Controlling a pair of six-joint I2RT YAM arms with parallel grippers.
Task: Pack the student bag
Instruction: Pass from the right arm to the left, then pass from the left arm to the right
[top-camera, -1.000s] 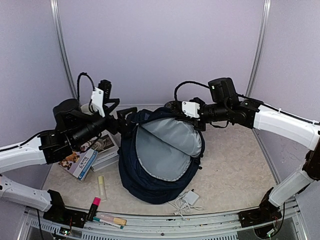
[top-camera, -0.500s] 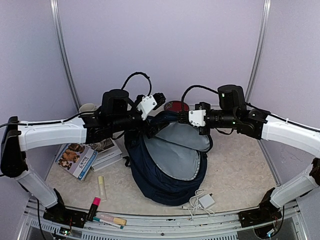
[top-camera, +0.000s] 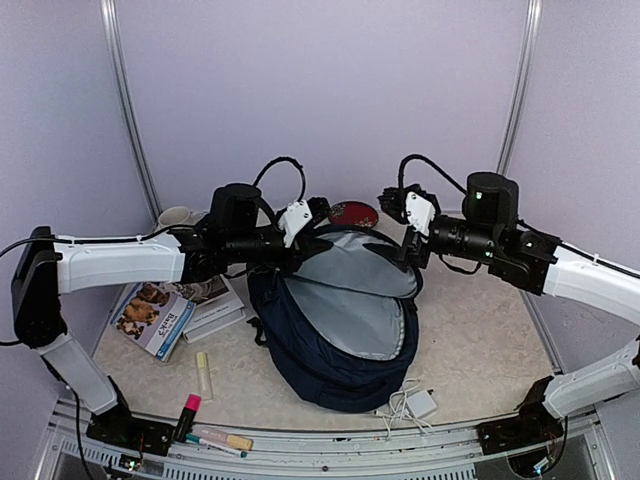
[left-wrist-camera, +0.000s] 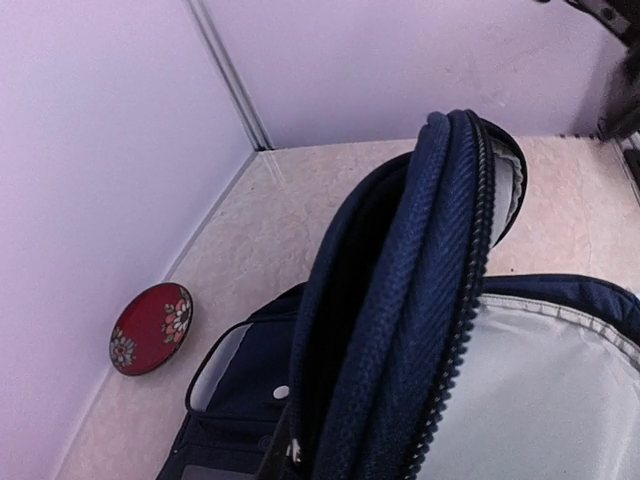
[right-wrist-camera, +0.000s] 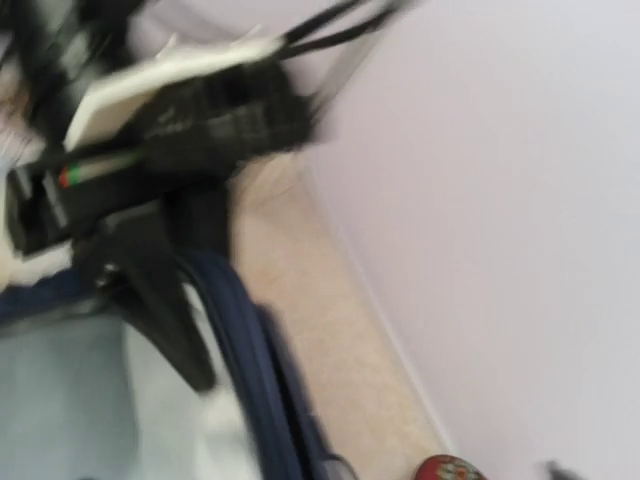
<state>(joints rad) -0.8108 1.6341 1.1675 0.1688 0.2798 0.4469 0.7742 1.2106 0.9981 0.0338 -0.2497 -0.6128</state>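
Student bag (top-camera: 335, 330) open, left tool (top-camera: 312, 240) pinching its rim, right tool (top-camera: 392, 203) state unclear, books (top-camera: 165, 315) seen only from above

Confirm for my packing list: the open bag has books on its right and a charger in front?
No: the books sit on the left of the open bag, as the top external view shows; the charger is in front.

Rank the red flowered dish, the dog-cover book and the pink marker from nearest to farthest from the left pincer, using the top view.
Measured from the left pincer at the dark navy fabric backpack rim:
1. The red round flowered dish, just past the pincer, by the back wall.
2. The dog-cover book, on the table left of the backpack.
3. The pink marker, at the near edge, left side.
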